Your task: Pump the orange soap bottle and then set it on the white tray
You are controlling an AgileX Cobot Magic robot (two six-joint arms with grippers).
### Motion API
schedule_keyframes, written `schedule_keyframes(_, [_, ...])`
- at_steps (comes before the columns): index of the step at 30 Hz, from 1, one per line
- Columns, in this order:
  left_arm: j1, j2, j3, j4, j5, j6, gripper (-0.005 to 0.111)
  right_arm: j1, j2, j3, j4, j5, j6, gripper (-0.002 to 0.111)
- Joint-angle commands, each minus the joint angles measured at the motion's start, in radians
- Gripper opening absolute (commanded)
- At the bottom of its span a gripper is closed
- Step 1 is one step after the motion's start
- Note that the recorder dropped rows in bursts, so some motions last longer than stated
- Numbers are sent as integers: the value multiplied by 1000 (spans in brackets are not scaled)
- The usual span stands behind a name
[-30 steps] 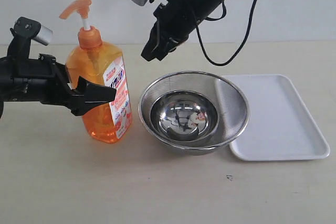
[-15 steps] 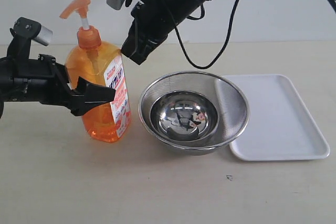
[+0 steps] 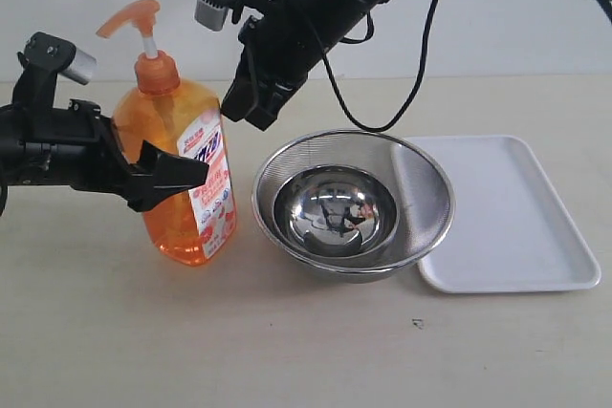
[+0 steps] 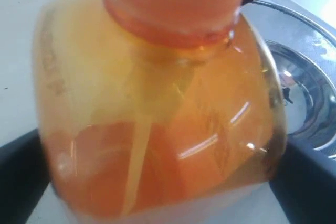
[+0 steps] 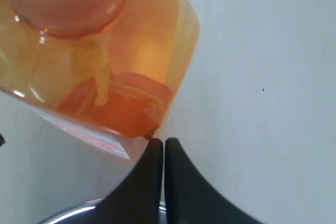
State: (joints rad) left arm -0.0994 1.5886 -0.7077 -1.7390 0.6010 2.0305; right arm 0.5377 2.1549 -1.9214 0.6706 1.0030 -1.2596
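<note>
The orange soap bottle (image 3: pixel 191 217) stands on the table at the left, leaning a little to the left, its pump head (image 3: pixel 129 18) up. My left gripper (image 3: pixel 180 167) is open around the bottle's body from the left; the bottle (image 4: pixel 157 119) fills the left wrist view, with a dark finger (image 4: pixel 18 182) at either side. My right gripper (image 3: pixel 247 114) is shut and empty, hanging just right of the bottle's shoulder and below the pump head. The right wrist view has its closed tips (image 5: pixel 164 148) beside the bottle (image 5: pixel 105 51). The white tray (image 3: pixel 516 226) lies at the right.
A round steel mesh bowl (image 3: pixel 426 198) with a smaller steel bowl (image 3: pixel 335 212) inside it sits between the bottle and the tray, overlapping the tray's left edge. The right arm's black cable (image 3: pixel 421 54) hangs above the bowls.
The right gripper has swung left from above the bowls to beside the bottle's shoulder. The bottle has tipped slightly left between the left gripper's open fingers.
</note>
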Motion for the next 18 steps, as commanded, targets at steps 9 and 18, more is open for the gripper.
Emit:
schedule_keyframes(9, [-4,5,-8,-5,-59,5,109,12,-15,-5,11,61,-16,0])
schedule_keyframes(18, [-4,5,-14,-5,-97,5,109,30,-15,-5,14,64,-14,0])
